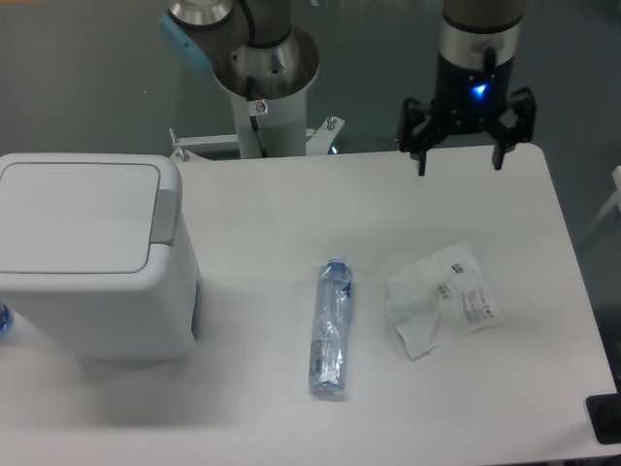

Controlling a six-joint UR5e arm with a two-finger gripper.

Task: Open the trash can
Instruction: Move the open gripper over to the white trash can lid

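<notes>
Where the white desk (272, 223) meets the left edge of the view, the trash can (92, 257) sits with its flat lid down and its grey push panel facing right, so whatever is inside is hidden, and a small blue object at its lower left is cut off. Across a bare strip to its right lie a crushed plastic bottle (330, 328) and a crumpled clear bag (444, 296), apart from each other. Above the desk's far right edge the claw (460, 160) hangs with fingers spread apart, holding nothing.

even, cool overhead light; the surface (291, 223) glares white, shadows soft, whole picture slightly blurred and grainy
</notes>
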